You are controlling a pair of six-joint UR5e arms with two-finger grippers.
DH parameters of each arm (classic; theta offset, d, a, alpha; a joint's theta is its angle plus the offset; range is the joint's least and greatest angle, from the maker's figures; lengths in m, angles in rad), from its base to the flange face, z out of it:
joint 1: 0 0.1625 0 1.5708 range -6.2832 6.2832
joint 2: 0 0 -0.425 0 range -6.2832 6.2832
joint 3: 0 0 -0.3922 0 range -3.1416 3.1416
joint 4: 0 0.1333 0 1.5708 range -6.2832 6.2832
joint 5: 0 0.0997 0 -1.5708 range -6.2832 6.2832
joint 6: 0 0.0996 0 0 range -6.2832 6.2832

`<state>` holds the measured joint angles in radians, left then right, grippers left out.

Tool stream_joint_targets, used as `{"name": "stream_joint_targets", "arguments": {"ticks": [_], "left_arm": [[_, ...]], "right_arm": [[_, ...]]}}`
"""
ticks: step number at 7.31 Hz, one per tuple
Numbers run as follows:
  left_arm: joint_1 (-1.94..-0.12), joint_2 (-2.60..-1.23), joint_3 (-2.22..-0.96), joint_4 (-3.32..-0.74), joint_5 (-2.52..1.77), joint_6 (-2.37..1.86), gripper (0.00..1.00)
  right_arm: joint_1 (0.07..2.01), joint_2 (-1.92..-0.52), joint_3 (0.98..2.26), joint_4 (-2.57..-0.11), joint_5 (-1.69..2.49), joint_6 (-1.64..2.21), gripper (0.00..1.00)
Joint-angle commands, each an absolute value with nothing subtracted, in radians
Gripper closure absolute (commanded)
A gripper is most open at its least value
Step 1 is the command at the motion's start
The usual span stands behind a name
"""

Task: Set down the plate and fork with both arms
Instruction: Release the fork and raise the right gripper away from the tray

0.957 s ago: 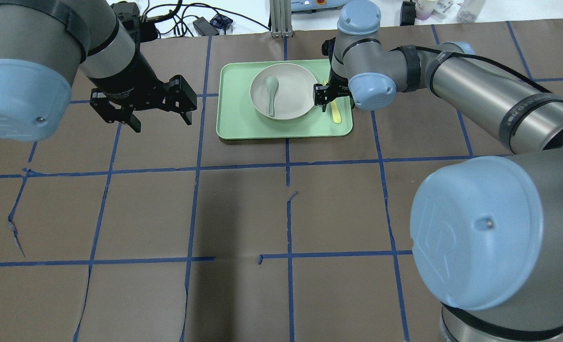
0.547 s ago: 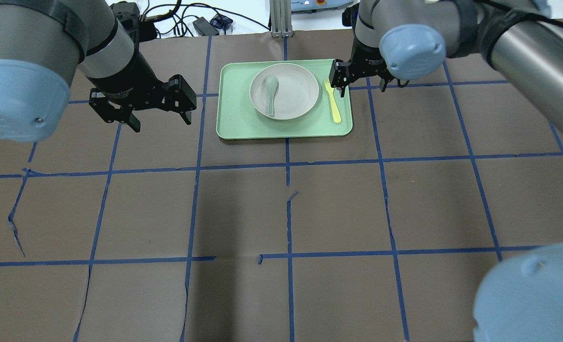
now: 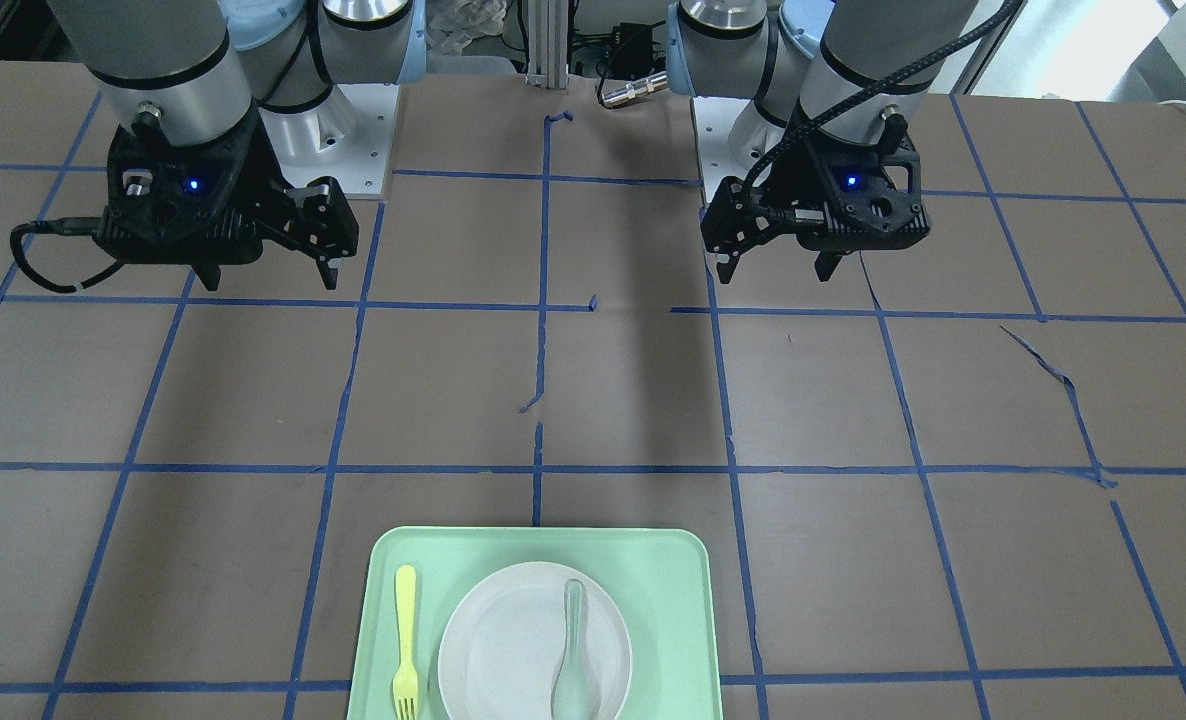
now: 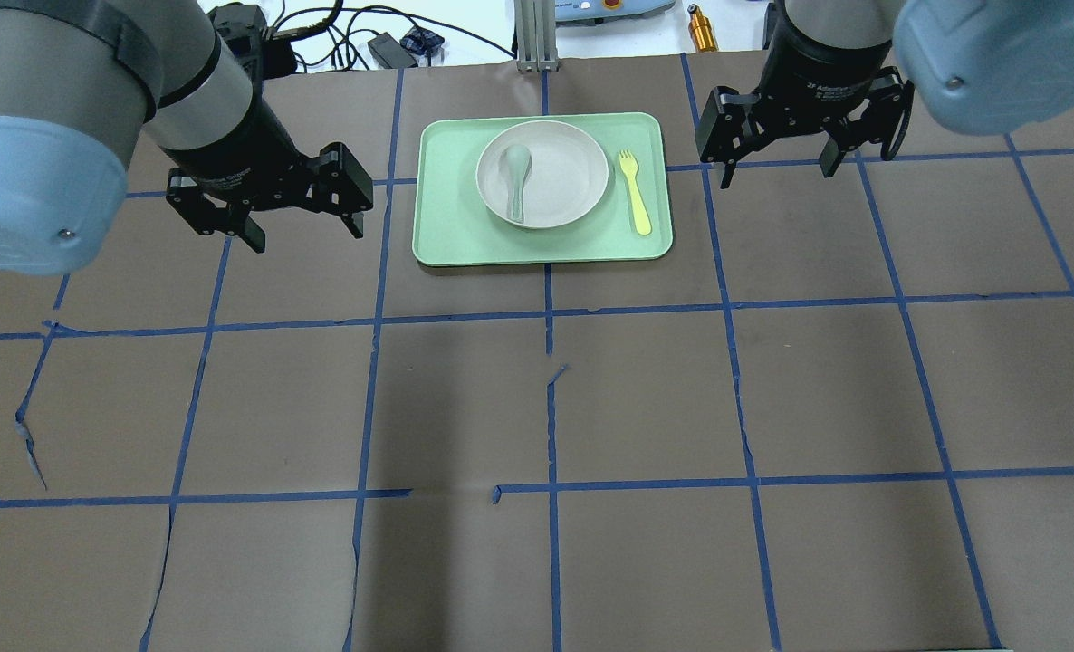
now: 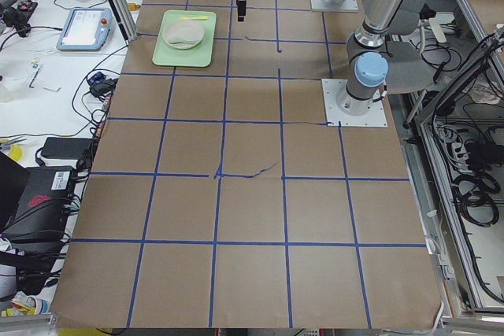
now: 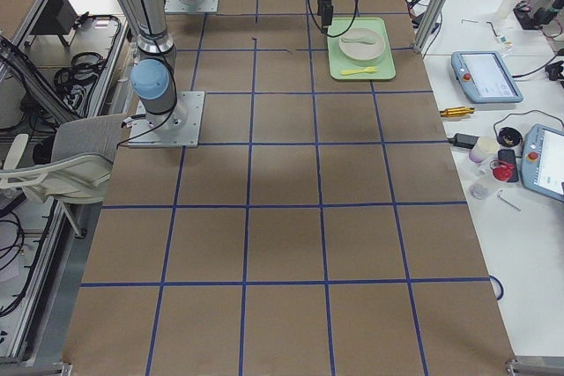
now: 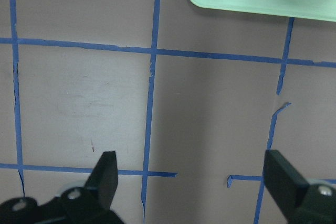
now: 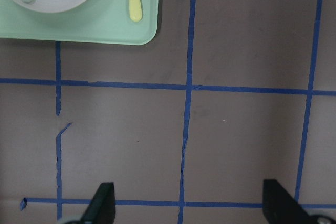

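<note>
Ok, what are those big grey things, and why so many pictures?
They are two robot arms. Each ends in a black two-finger gripper, like a pinching hand: the left gripper and the right gripper. Both are open, holding nothing. On the brown table lies a green tray. On it sits a white plate with a spoon on it, and a yellow fork lies beside the plate. The pictures show one moment from six cameras: one above the robot's shoulders, one facing it, two at the table's ends, one on each wrist.

No legible text, labels or numbers.
</note>
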<state>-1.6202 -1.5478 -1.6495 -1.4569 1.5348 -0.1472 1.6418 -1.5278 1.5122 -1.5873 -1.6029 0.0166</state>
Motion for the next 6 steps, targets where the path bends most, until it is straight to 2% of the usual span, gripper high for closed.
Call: {"name": "stream_joint_targets", "arguments": {"ticks": [1,6], "left_arm": [[-1.621,-1.534,-1.648,-1.457,1.545,-0.147,0.00],[-1.672,-1.534,-1.635,-1.447,1.546,-0.149,0.00]], "right_arm": [[1.647,-1.588,1.574,-1.585,-1.608,0.017,0.00],[1.655,-1.580,1.565,-1.575,-1.606,0.017,0.00]]}}
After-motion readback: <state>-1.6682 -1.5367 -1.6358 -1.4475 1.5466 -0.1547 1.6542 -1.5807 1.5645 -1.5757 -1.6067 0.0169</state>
